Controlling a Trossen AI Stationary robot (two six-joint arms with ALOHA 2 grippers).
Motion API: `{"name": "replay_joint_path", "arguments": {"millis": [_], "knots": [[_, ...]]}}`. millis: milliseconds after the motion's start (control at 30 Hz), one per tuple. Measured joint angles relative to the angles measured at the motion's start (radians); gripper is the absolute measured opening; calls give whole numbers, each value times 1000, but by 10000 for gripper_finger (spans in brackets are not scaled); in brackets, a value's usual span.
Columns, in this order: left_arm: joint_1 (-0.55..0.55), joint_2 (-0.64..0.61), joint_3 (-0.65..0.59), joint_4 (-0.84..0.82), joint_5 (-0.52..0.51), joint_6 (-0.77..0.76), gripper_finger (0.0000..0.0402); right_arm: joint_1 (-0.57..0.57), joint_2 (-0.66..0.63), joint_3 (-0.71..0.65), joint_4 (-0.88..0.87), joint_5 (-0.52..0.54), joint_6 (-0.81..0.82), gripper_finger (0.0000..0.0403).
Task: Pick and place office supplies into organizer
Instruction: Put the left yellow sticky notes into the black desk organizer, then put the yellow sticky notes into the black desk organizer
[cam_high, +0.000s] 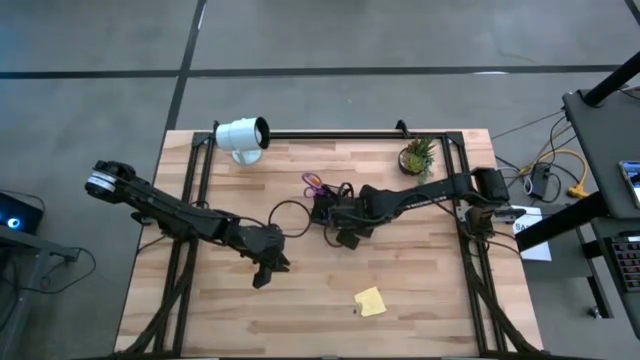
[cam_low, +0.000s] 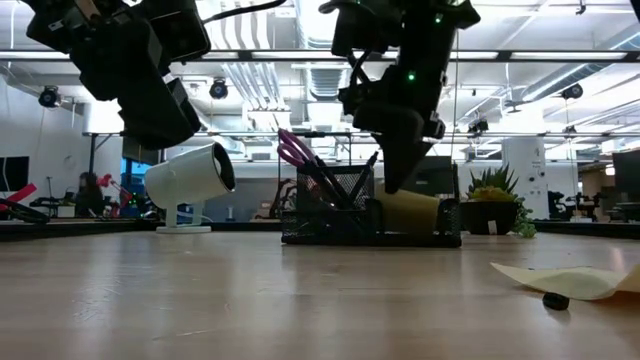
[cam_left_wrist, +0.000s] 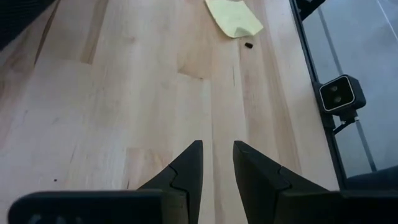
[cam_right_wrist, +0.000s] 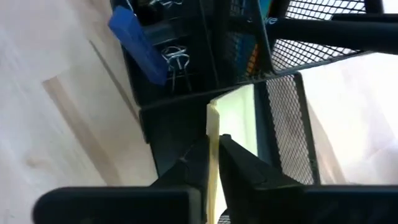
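Observation:
The black mesh organizer (cam_high: 325, 207) stands mid-table, with purple-handled scissors (cam_high: 313, 183) and pens upright in it. My right gripper (cam_high: 338, 232) hovers over its near side, shut on a yellow sticky-note pad (cam_right_wrist: 239, 121) that reaches into a mesh compartment (cam_low: 410, 212). A second yellow pad (cam_high: 370, 300) lies flat on the table near the front, a tiny dark piece (cam_high: 354, 309) beside it. My left gripper (cam_left_wrist: 217, 152) hangs open above bare wood, left of the organizer, with nothing between its fingers. My right gripper pinches the sticky-note pad between its two fingers, one on each flat face, at the pad's upper edge (cam_right_wrist: 213, 121). The fingers come steeply from above. The pad stands on edge, its lower part down inside the organizer's compartment; whether it rests on the bottom is hidden.
A white cylindrical lamp (cam_high: 243, 135) lies at the far left and a small potted plant (cam_high: 418, 155) at the far right. A blue clip (cam_right_wrist: 137, 43) and wire clips fill a neighbouring compartment. Bare wood stretches across the near left of the table.

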Motion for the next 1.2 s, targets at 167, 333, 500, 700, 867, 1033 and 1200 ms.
{"name": "replay_joint_path", "arguments": {"millis": [167,333,500,700,867,1033,1200], "knots": [[0,0,0,0,3,0,73,1,0,-7,38,-22,2,68],[0,-3,0,-1,14,0,73,7,0,-7,45,-68,43,132],[0,-5,0,-1,20,0,73,78,-10,23,41,-163,28,169],[0,-5,0,-1,22,0,73,292,-25,78,-49,-224,105,174],[0,-5,1,0,22,14,73,532,-11,82,-53,-186,158,176],[0,-5,1,1,21,21,73,652,63,92,-31,-121,155,187],[0,-5,2,18,22,18,73,667,174,148,-22,-116,121,198]]}}
